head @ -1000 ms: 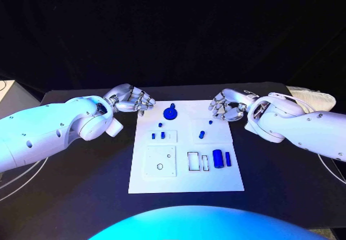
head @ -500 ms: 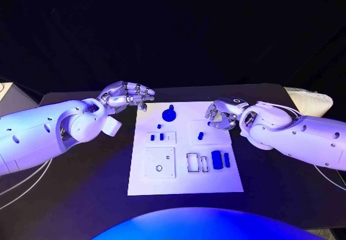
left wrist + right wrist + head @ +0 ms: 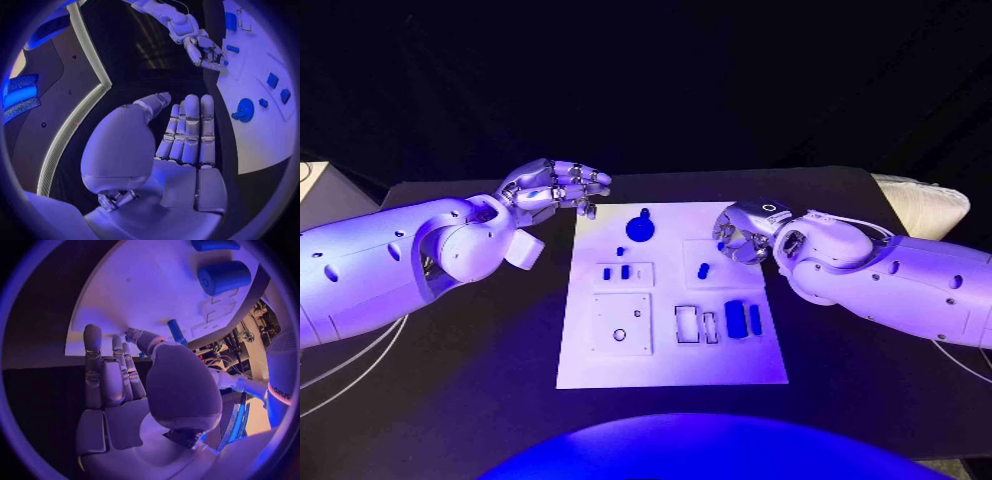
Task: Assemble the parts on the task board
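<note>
Hovering off the far left corner of the task board [image 3: 668, 365], the left hand [image 3: 554, 188] holds nothing, fingers loosely apart. Blue parts [image 3: 736, 317] lie across the board's middle. Over its right edge, the right hand [image 3: 744, 232] is likewise empty, fingers curled.

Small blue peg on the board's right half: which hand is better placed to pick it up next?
Probably the right hand: it hovers over the task board beside the small blue peg, empty. The left hand hangs off the board's far left corner.
</note>
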Motion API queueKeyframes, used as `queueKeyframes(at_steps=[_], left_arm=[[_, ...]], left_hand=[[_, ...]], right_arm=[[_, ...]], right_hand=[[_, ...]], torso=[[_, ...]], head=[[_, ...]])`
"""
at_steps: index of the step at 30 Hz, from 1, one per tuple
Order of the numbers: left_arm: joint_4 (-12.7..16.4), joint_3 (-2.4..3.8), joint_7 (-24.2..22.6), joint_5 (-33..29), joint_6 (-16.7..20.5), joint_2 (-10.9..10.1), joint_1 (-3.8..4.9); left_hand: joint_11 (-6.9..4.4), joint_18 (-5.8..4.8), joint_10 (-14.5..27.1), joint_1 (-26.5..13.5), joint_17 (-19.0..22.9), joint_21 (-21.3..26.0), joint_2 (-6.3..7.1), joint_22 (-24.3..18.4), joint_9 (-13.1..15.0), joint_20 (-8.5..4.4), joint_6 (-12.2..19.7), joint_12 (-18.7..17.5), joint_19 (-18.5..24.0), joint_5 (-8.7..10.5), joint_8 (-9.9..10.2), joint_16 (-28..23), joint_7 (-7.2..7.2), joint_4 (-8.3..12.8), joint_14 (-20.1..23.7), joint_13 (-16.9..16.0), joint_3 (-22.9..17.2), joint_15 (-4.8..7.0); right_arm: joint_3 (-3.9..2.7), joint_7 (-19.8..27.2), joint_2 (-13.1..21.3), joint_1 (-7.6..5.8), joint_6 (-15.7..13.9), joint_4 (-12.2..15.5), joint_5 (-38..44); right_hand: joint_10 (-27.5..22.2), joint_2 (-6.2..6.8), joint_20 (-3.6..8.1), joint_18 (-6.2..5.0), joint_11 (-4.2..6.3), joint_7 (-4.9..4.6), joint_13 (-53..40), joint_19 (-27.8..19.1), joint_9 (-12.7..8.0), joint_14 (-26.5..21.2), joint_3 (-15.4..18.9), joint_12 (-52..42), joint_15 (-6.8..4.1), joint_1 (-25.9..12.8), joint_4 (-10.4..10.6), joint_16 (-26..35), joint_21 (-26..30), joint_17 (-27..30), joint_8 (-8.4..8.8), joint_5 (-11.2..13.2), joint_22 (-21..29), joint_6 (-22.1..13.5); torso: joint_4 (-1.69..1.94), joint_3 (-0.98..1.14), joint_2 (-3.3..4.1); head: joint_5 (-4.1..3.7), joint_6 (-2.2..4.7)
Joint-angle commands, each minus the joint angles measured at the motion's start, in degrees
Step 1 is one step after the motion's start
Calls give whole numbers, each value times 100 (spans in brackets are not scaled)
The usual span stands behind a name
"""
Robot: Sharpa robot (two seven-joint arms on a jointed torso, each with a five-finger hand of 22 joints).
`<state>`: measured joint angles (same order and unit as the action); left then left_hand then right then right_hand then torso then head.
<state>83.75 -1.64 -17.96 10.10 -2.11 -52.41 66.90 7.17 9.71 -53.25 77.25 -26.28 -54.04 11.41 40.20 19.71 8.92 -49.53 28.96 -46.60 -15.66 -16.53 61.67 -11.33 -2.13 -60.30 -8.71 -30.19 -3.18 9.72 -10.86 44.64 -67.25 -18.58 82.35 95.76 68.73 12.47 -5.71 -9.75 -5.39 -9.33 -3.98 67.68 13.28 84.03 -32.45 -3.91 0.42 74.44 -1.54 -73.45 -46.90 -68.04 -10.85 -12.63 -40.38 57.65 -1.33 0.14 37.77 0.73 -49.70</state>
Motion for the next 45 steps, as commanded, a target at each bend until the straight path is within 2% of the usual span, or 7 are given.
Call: queueKeyframes(at_steps=[1,15,18,20,27,36,45], left_arm=[[26,4,-103,-68,-102,-1,4],[13,4,-53,168,-44,-4,4],[16,4,-37,233,-43,-6,4],[17,4,-27,258,-48,-7,4],[25,4,1,298,-73,-6,4],[31,4,26,340,-89,-9,4],[31,4,31,364,-87,-7,4]], left_hand=[[22,80,9,9,7,25,-2,-9,-8,6,35,-2,-53,16,32,-31,3,7,11,5,39,-2],[30,81,14,40,13,44,-24,-25,-9,8,47,-6,-66,12,32,-41,-10,16,17,11,33,-7],[30,81,14,40,13,44,-24,-25,-9,8,47,-6,-66,12,32,-41,-10,16,17,11,33,-7],[30,81,14,40,13,44,-24,-25,-9,8,47,-6,-66,12,32,-41,-10,16,17,11,33,-7],[35,81,22,56,15,51,-24,-31,-11,9,58,-10,-72,12,34,-46,-16,25,19,15,34,-9],[38,82,28,68,17,55,-24,-34,-13,9,66,-13,-77,12,36,-49,-19,32,20,18,35,-10],[40,82,33,72,18,57,-23,-36,-14,10,71,-15,-79,12,38,-50,-22,35,21,20,36,-11]], right_arm=[[6,-151,-23,24,34,-8,214],[14,-117,-111,97,32,28,178],[15,-143,-122,105,27,23,218],[16,-170,-127,112,24,20,252],[19,-277,-157,136,41,-3,370],[23,-503,-190,171,100,-9,602],[24,-626,-153,187,-278,82,735]], right_hand=[[-2,13,4,17,0,4,-3,36,16,258,-60,0,14,49,11,-46,-39,-13,-13,4,-24,69],[281,-51,34,38,91,84,-50,93,136,236,-174,-79,-56,71,35,-185,-221,-65,-163,18,-243,314],[368,-108,57,58,133,128,-68,143,194,240,-214,-93,-96,128,6,-246,-336,-108,-229,67,-378,406],[497,-183,83,68,185,179,-101,166,267,229,-263,-132,-146,200,-42,-259,-420,-93,-317,188,-474,527],[726,-301,159,96,262,235,-185,214,423,222,-340,-175,-219,303,-167,-306,-623,-96,-468,242,-707,661],[784,-309,183,107,279,247,-214,228,478,221,-397,-164,-236,330,-241,-325,-712,-95,-503,244,-808,673],[865,-304,204,137,296,263,-249,288,534,227,-474,-157,-254,330,-315,-365,-893,-120,-535,229,-1011,698]], torso=[[-4,0,-3],[7,8,6],[1,3,3],[-6,4,-1],[1,4,0],[0,3,-2],[0,5,-3]], head=[[-4,-9],[-18,-25],[-12,-30],[-9,-30],[-19,-30],[-32,-30],[-30,-30]])
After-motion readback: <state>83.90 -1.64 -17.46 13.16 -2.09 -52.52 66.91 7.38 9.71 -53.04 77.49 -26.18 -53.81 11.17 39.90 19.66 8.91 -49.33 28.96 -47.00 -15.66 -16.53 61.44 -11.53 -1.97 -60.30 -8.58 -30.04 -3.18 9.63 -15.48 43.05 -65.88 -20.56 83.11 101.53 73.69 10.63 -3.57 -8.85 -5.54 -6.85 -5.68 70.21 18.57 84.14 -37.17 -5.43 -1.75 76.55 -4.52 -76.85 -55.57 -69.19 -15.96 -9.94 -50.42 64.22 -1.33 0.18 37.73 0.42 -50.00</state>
